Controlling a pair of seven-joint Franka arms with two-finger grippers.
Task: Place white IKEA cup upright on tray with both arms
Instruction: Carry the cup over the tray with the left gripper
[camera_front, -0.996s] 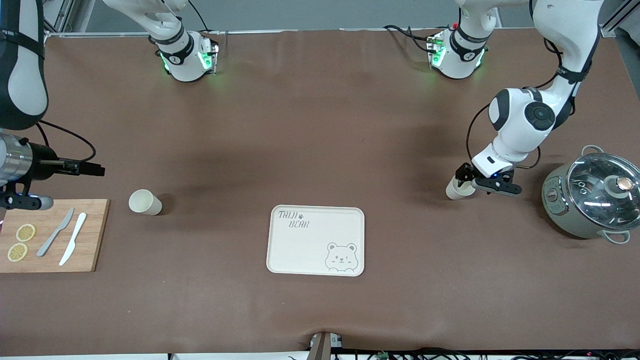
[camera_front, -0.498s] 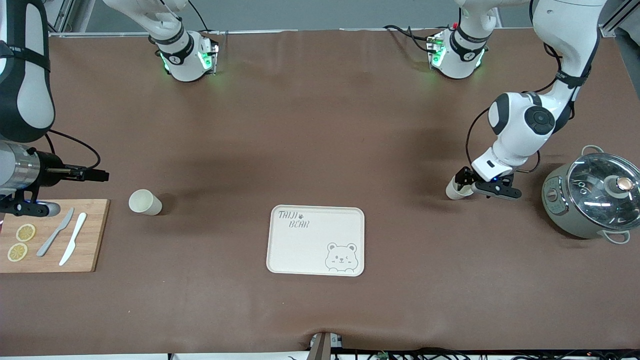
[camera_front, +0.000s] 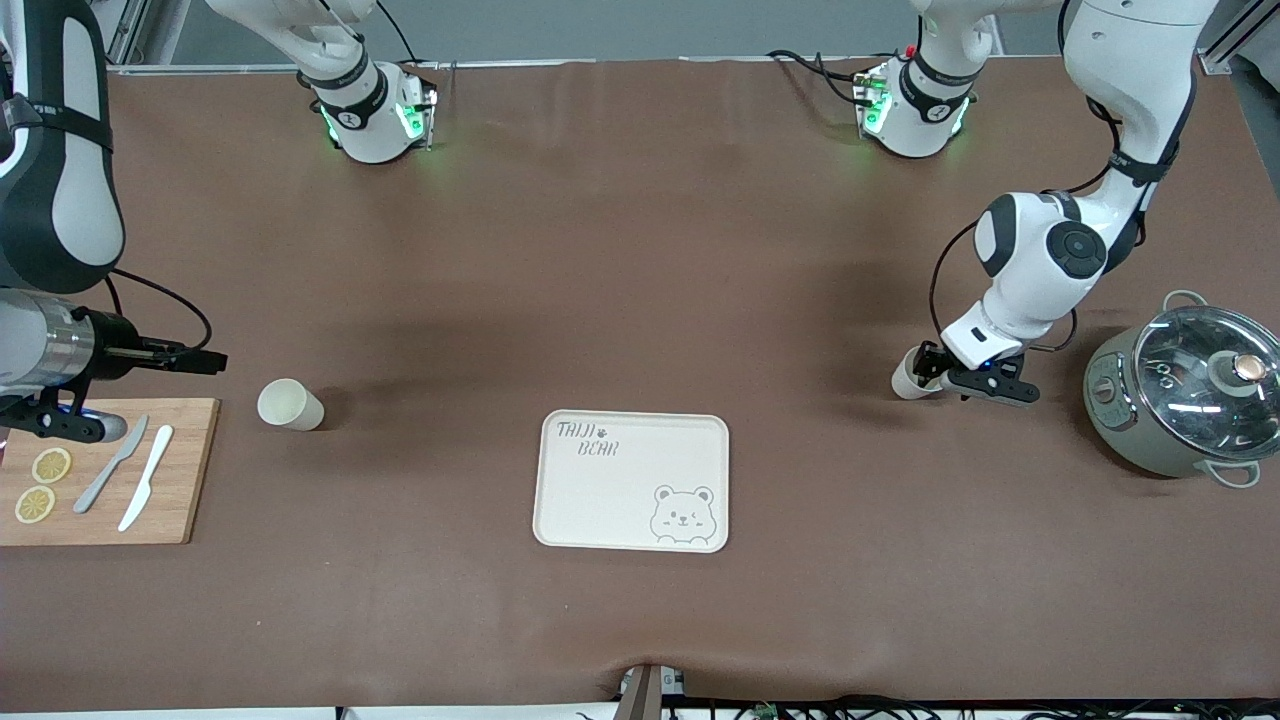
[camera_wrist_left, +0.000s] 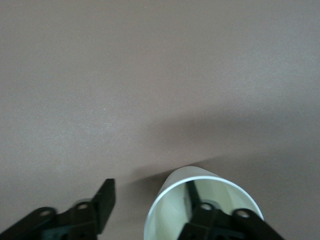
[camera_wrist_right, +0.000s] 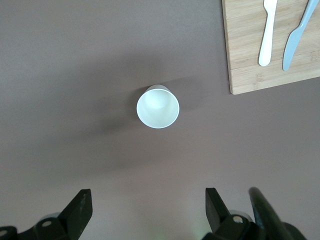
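The left gripper (camera_front: 935, 378) straddles the rim of one white cup (camera_front: 908, 378) near the left arm's end of the surface (camera_front: 640, 250): one jaw inside, one outside, not yet pinching the wall. Close firmly before lifting; keep the cup upright. The right gripper (camera_wrist_right: 145, 212), jaws spread, hangs over the second cup (camera_front: 289, 404), beside the cutting board (camera_front: 185, 470). The tray (camera_front: 600, 500) lies empty near the middle of the surface.
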